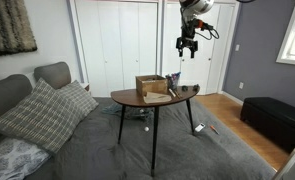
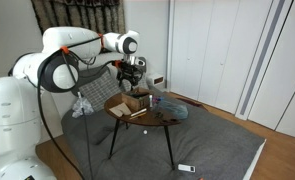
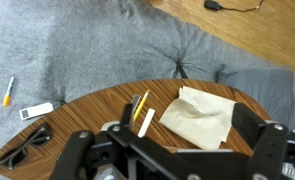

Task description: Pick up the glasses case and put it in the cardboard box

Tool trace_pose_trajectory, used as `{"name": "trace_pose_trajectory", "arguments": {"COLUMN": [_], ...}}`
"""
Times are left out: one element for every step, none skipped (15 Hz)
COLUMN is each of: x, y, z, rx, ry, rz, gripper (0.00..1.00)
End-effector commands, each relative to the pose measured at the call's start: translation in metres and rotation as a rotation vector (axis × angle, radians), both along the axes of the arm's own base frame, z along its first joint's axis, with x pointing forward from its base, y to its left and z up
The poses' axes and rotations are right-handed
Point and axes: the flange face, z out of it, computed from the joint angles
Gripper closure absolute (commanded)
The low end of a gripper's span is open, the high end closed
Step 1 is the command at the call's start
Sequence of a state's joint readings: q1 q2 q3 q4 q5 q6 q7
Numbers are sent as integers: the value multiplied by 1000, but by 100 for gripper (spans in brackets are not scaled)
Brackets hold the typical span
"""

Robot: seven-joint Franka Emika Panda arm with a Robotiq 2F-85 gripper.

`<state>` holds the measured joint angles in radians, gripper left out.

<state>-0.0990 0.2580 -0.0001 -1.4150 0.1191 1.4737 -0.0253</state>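
The brown cardboard box (image 1: 150, 86) stands on the small round wooden table and shows in both exterior views (image 2: 135, 102). My gripper (image 1: 188, 45) hangs well above the table, to one side of the box, and it also shows in an exterior view (image 2: 132, 72). In the wrist view my gripper (image 3: 165, 132) is open and empty, and my own body hides the box. I cannot make out the glasses case for certain. A dark glasses-shaped thing (image 3: 22, 150) lies at the table's edge.
On the table (image 3: 97, 115) lie a beige paper (image 3: 199, 115), pens (image 3: 138, 106) and a white stick (image 3: 145, 123). A small white device (image 3: 35, 110) and an orange marker (image 3: 7, 92) lie on the grey bed. The table stands on a bed with cushions (image 1: 47, 110).
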Motion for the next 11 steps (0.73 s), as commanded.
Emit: {"name": "trace_pose_trajectory", "arguments": {"x": [-7,-8,-7,-5,-3,-2,-1,-1,-1,-1,-1], "y": [-7,-10,-9,-6,-3,-1,-1,-1,-1,-1,-1], "z": [4,7,7,3,0,-3,-4,-5,-4,-4,-3], "rx": [1,-1,-1,0,0,0,0,0,0,0,0], "ry": [0,-5,-4,0,5,9,11,11,10,9,9], "rz": [0,-5,-4,0,3,6,6,6,6,5,6], "gripper": [0,0,0,0,0,0,0,0,0,0,0]}}
